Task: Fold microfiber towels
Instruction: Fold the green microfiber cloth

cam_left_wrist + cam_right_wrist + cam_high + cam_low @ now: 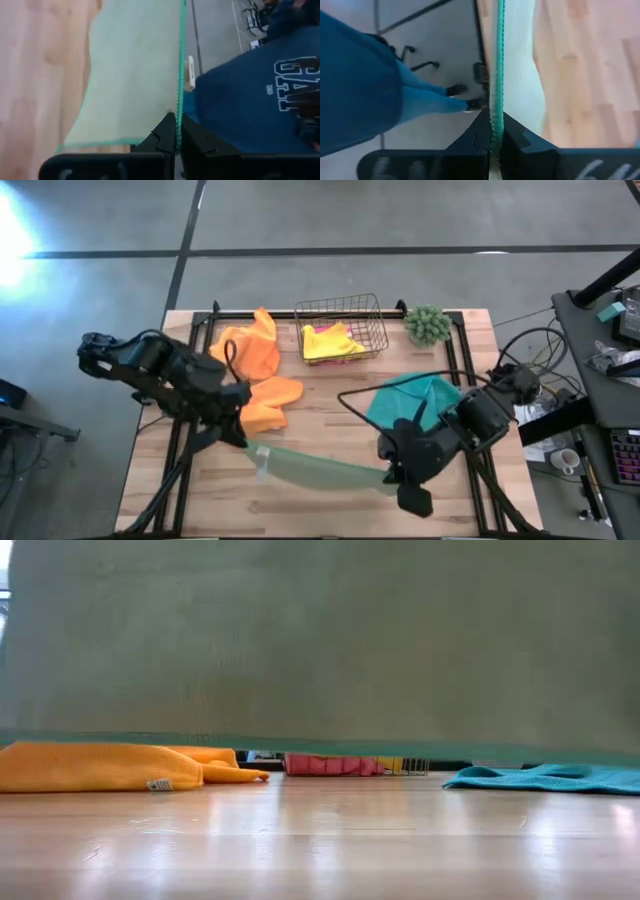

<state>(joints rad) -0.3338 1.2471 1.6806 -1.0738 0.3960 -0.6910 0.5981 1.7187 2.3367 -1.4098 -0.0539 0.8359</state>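
Left gripper (176, 131): we clamp the light green towel (320, 467) edge | right gripper (495, 131): we pinch its opposite edge | towel hangs stretched above table (320, 420)

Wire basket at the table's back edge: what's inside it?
The wire basket holds a crumpled yellow microfiber towel lying over a pink microfiber towel; the yellow one covers most of the pink.

- The right gripper (495, 134) pinches the green-stitched edge of the light green towel (517, 75).
- The wooden table (590, 75) lies beyond it.
- A person's blue clothing (360, 85) shows over grey floor (430, 45).
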